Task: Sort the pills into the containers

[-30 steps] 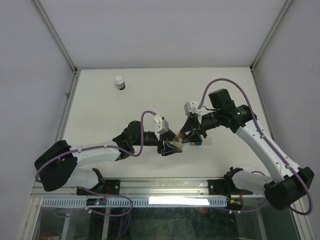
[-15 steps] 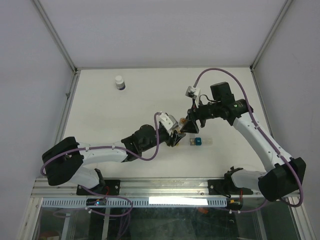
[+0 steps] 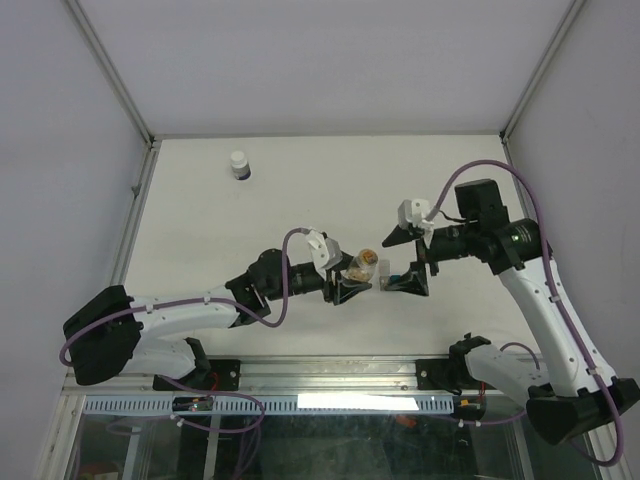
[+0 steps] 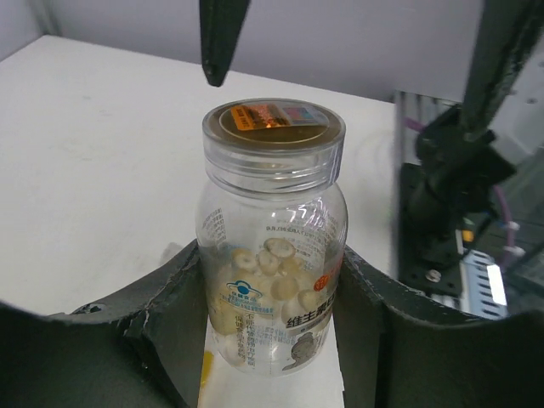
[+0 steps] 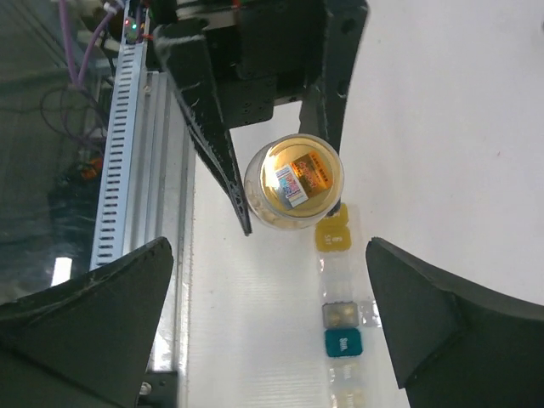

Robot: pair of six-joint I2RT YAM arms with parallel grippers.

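White worktop. Left arm stretched low toward the right; right arm raised, forearm bent back toward centre. Left gripper clamping a clear pill bottle, cap up. Right gripper spread wide, facing the bottle. Yellow container just beside the bottle, teal container farther along, both on the worktop.

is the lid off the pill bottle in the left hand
No, the clear lid sits on the pill bottle the left hand holds.
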